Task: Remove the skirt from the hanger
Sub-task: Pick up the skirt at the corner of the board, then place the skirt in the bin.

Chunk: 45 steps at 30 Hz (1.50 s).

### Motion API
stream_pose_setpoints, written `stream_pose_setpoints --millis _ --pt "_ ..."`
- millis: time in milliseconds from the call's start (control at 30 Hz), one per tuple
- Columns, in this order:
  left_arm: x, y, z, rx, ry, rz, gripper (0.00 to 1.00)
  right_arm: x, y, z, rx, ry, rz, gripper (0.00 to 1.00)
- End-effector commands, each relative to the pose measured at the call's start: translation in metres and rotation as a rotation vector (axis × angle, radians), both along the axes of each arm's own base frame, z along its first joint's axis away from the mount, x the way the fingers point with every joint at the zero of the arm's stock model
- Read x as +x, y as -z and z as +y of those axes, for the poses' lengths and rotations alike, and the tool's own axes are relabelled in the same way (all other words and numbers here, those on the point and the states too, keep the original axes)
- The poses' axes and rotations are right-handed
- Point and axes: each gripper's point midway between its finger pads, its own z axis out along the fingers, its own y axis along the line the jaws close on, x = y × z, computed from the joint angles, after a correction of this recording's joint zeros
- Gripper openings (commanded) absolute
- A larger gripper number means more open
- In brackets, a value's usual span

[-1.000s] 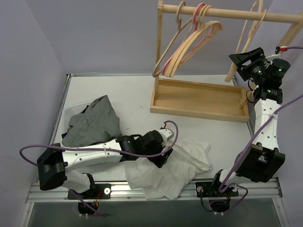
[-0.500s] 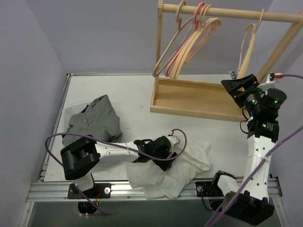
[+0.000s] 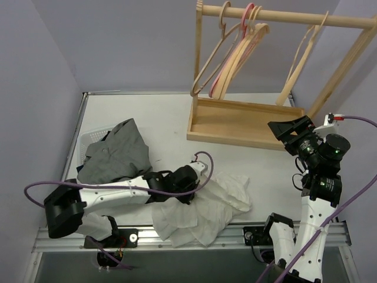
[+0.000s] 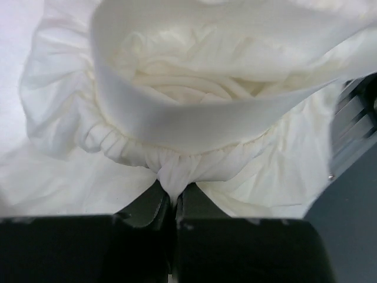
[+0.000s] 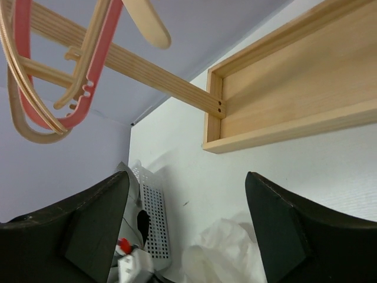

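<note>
"Two risks on this page. Which?"

"First, the left side. My left gripper (image 4: 174,203) is nipped tight on a gathered fold of the white garment (image 4: 194,118), the skirt. That cloth lies close to the near edge of the table (image 3: 165,112). I judge that any pull toward my base could drag it over. Second, the right side. My right gripper (image 5: 187,218) hangs with fingers spread wide and nothing between them, near the rack tray (image 3: 247,124). A careless swing could knock the rack and shake the hanger (image 3: 293,73) off its rail (image 3: 283,16)."

"And the skirt itself?"

"On the table near the front edge, held in my left gripper, well apart from every hanger. All of them hang bare. Removal looks done."

"Materials?"

"Cloth on the basket: mid-grey, matte, limp, lying in soft ridges. Skirt: white, thin, crinkled, gathered into a flat smooth band. Hanger: pale wood, slim, curved. Basket: white perforated plastic. Tray: plain boards, square corners."
</note>
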Motion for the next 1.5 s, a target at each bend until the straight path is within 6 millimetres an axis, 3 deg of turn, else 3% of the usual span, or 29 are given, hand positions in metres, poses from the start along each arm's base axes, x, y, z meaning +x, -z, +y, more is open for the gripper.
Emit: stream_pose_setpoints --millis 0,33,67,133,167,233,267,367,433,533,700,833,967,1167,1267,1300,1400,1433,1467 --pt "0.030 -0.074 0.017 -0.072 -0.112 -0.071 0.02 -0.006 0.012 0.007 -0.019 -0.036 0.043 0.75" --pt "0.035 -0.088 0.020 -0.094 -0.118 -0.075 0.02 -0.007 0.015 0.006 -0.049 -0.037 0.051 0.75" --pt "0.044 -0.115 0.018 -0.142 -0.129 -0.099 0.02 -0.009 0.020 0.007 -0.056 -0.042 0.076 0.75" --pt "0.063 -0.143 0.036 -0.154 -0.166 -0.131 0.02 -0.009 0.022 0.007 -0.069 -0.049 0.091 0.75" --pt "0.074 -0.178 0.036 -0.201 -0.180 -0.179 0.02 -0.010 0.025 0.008 -0.078 -0.053 0.101 0.75" --pt "0.093 -0.199 0.057 -0.169 -0.224 -0.218 0.02 -0.011 0.026 0.008 -0.082 -0.055 0.105 0.75" --pt "0.104 -0.228 0.062 -0.198 -0.252 -0.261 0.02 -0.012 0.027 0.008 -0.083 -0.053 0.103 0.75" --pt "0.128 -0.256 0.104 -0.169 -0.367 -0.309 0.02 -0.013 0.030 0.010 -0.084 -0.062 0.105 0.75" --pt "0.144 -0.289 0.132 -0.195 -0.444 -0.380 0.02 -0.013 0.032 0.010 -0.093 -0.062 0.111 0.75" --pt "0.152 -0.326 0.166 -0.207 -0.525 -0.484 0.02 -0.014 0.030 0.009 -0.118 -0.059 0.112 0.75" --pt "0.140 -0.385 0.206 -0.221 -0.614 -0.663 0.02 -0.012 0.032 0.009 -0.120 -0.062 0.116 0.75" --pt "0.120 -0.429 0.252 -0.206 -0.742 -0.813 0.02 -0.010 0.034 0.008 -0.120 -0.065 0.122 0.75" --pt "0.093 -0.457 0.288 -0.196 -0.818 -0.918 0.02 -0.009 0.037 0.009 -0.114 -0.075 0.126 0.75" --pt "0.085 -0.447 0.310 -0.093 -0.874 -0.921 0.02 -0.009 0.040 0.011 -0.106 -0.083 0.131 0.74" --pt "0.096 -0.415 0.299 -0.039 -0.843 -0.852 0.02 -0.011 0.040 0.012 -0.107 -0.087 0.130 0.74" --pt "0.106 -0.392 0.290 -0.006 -0.822 -0.803 0.02 -0.012 0.039 0.012 -0.108 -0.085 0.129 0.74" --pt "0.120 -0.360 0.279 0.012 -0.819 -0.746 0.02 -0.014 0.039 0.014 -0.109 -0.090 0.130 0.74" --pt "0.128 -0.334 0.270 0.034 -0.781 -0.696 0.02 -0.015 0.040 0.015 -0.110 -0.094 0.132 0.74" --pt "0.137 -0.327 0.273 0.027 -0.805 -0.684 0.02 -0.016 0.040 0.015 -0.110 -0.094 0.132 0.74"
